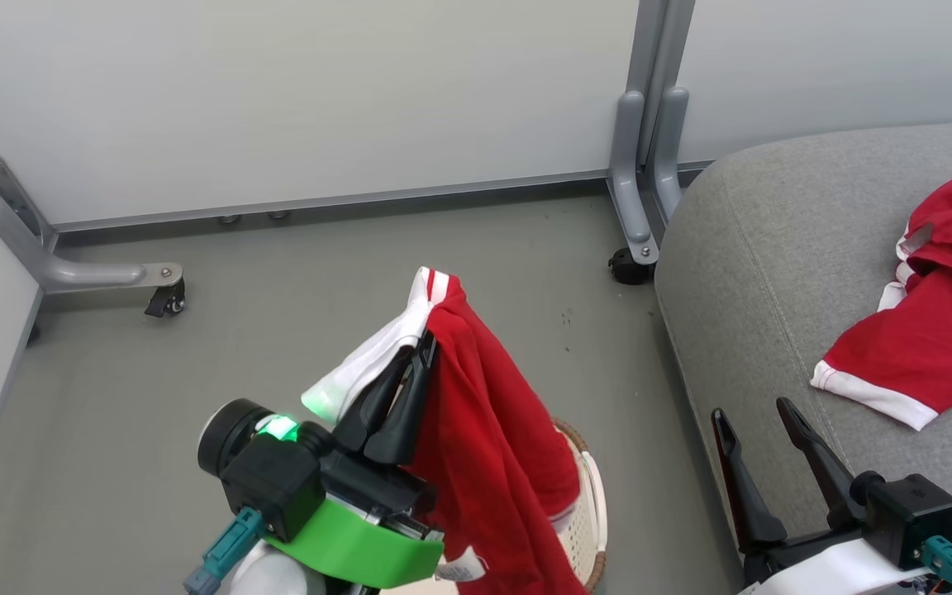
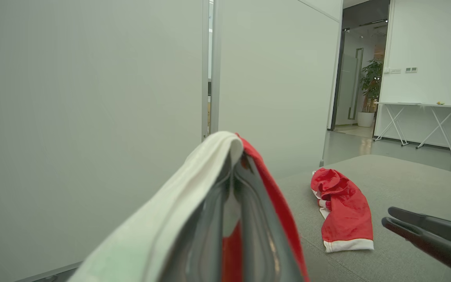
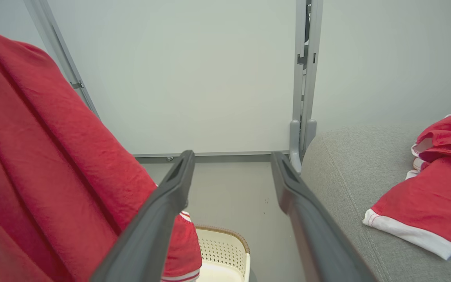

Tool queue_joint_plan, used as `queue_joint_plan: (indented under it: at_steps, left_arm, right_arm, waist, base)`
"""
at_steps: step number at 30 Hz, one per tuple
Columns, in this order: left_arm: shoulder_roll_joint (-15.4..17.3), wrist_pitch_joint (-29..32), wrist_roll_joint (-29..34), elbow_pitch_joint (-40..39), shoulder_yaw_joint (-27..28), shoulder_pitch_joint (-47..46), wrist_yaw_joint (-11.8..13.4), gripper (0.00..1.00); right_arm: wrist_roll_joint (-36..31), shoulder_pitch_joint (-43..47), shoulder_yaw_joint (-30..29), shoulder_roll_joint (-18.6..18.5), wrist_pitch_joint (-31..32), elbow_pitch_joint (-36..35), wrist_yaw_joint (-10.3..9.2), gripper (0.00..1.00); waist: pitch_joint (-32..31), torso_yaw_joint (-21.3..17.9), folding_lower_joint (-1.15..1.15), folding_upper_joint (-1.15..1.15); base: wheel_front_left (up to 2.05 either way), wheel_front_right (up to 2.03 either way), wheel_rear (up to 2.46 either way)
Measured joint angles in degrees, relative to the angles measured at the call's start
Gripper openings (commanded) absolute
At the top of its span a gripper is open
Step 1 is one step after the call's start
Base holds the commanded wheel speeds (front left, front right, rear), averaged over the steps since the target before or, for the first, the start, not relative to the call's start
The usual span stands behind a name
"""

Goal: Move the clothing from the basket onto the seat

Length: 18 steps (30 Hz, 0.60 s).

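Head view, seat (image 1: 757,273): grey and rounded, on the right of the view; it is the landmark for all places below.
Head view, left gripper (image 1: 425,347): left of the seat and above the floor (image 1: 278,330), its fingers pressed together on the hanging garment (image 1: 484,446).
Head view, hanging garment: red with a white band, draping from the pinch down over the basket (image 1: 585,521).
Head view, basket: cream with a brown rim, near the seat's left flank, not touching it, and largely covered by the cloth.
Head view, lying garment (image 1: 930,330): red with a white cuff, spread on top of the seat.
Head view, right gripper (image 1: 750,409): at the seat's front edge, fingers spread wide and empty.

Left wrist view, left gripper (image 2: 236,168): clamped, with the hanging garment (image 2: 194,184) folded over the finger ends.
Left wrist view, lying garment (image 2: 345,207): on the seat (image 2: 405,184).
Left wrist view, right gripper (image 2: 425,231): over the seat, nearer the camera than the lying garment.

Right wrist view, right gripper (image 3: 232,156): fingers wide apart and holding nothing, just left of the seat (image 3: 339,176).
Right wrist view, hanging garment (image 3: 45,156): well left of the seat, its hem at the basket (image 3: 225,246).
Right wrist view, lying garment (image 3: 425,196): on the seat.
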Motion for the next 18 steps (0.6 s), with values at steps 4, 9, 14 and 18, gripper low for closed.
queue_joint_plan:
  at_steps: [4,9,14,18]
  left_arm:
    - [0.10,0.01,-0.07,-0.08,-0.09,-0.01,0.05,0.00]
    - [0.12,0.00,-0.25,-0.11,-0.22,-0.01,0.25,0.00]
    - [0.18,0.00,-0.30,-0.26,-0.37,-0.09,0.49,0.00]
    - [0.27,-0.02,-0.30,-0.37,-0.49,-0.23,0.54,0.00]
  right_arm:
    - [0.22,0.01,0.20,0.00,0.18,0.00,0.00,1.00]
    - [0.24,-0.01,1.07,0.00,0.52,0.02,0.00,1.00]
    - [1.36,-2.50,6.75,-1.18,1.66,0.42,0.00,1.00]
    - [4.00,-7.12,15.23,-2.66,2.71,2.31,0.00,1.00]
  waist:
    - [0.15,-0.07,0.00,0.00]
    - [0.27,-0.06,0.00,0.00]
    - [0.76,-0.03,0.00,0.00]
    - [1.27,-0.04,0.00,0.00]
  base:
    - [0.00,0.00,0.00]
    - [0.00,0.00,0.00]
    - [0.00,0.00,0.00]
    - [0.00,0.00,0.00]
